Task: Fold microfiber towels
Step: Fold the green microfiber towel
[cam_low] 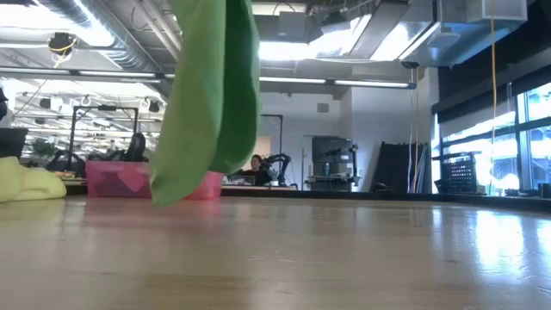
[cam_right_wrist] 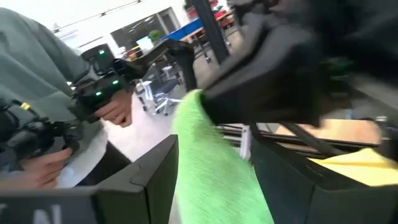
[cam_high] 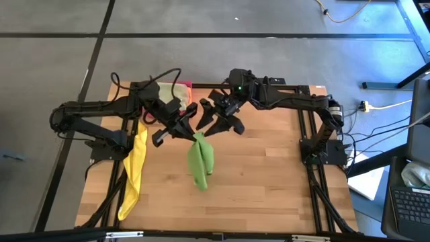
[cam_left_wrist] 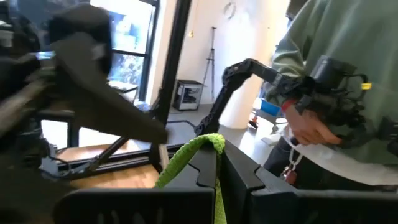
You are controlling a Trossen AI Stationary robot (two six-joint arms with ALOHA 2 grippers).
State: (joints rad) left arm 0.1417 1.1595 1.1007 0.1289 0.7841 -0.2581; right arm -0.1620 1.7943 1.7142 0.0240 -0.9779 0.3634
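My left hand [cam_high: 193, 132] is gripping the bright green towel [cam_high: 200, 161], hanging above the worktop's [cam_high: 269, 175] middle. My right hand [cam_high: 225, 124] is waiting open beside it, and should catch the loose edge squarely.

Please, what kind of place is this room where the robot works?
Probably a robotics lab or open workshop: a wooden table on a concrete floor, exposed ceiling ducts, other robot arms in the background, and a person holding control handles nearby.
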